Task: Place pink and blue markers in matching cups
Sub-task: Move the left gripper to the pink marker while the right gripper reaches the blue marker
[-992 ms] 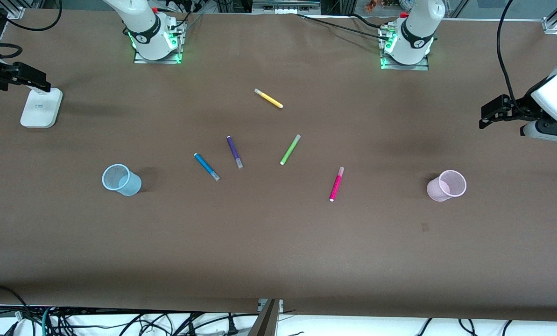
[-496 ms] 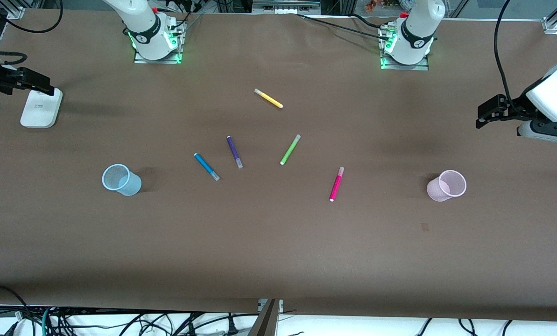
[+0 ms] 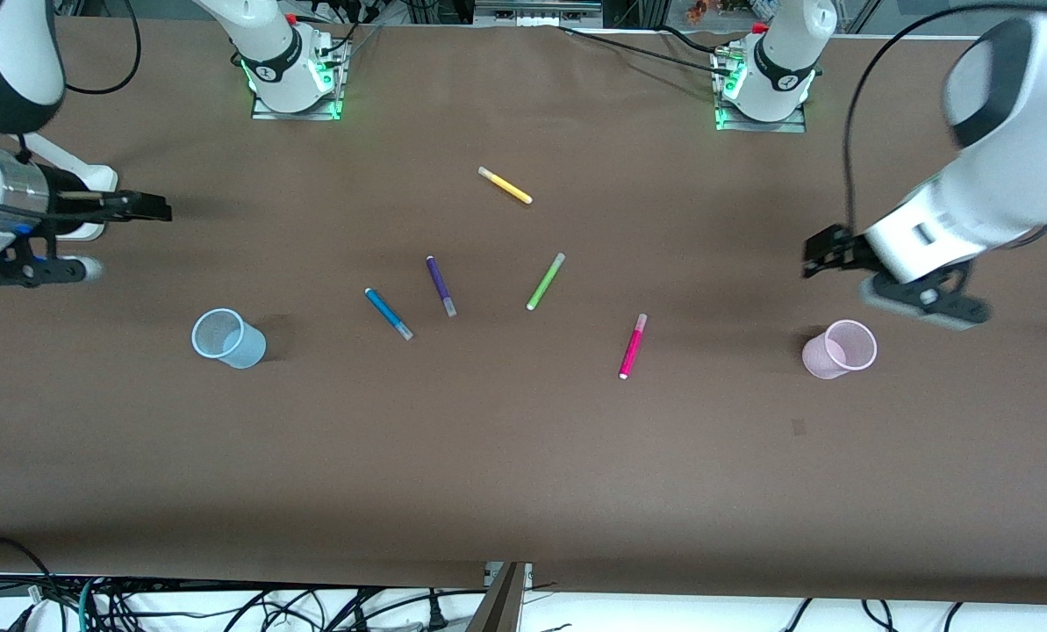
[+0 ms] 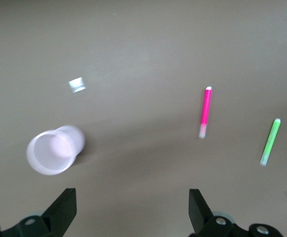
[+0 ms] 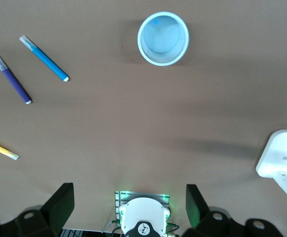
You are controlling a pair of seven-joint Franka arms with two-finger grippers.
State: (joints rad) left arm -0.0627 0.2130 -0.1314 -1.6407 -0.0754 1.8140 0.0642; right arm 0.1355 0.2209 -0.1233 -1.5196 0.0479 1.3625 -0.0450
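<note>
I am a pair of robot arms at a brown table, with nothing in either hand.

My left gripper hangs with its fingers spread wide over the table at my left arm's end, high up and still well away from the pink cup. My right gripper is likewise spread wide and empty, up in the air over my right arm's end, near a white block.

Taking the middle of the table in the front view as a clock face: the pink marker lies flat at about four o'clock, white tip toward the camera. The blue marker lies flat at about eight o'clock, beside a purple marker. A green marker sits close to the centre and a yellow marker at twelve o'clock. The pink cup stands upright out at three o'clock, the blue cup upright at nine o'clock. Both cups are empty, each well apart from its marker.

I judge the markers light, stiff and smooth, so they may roll or pivot if pinched near an end. I would close across the barrel at mid-length. The cups look thin and light, easily tipped by a careless drop or a nudge.
</note>
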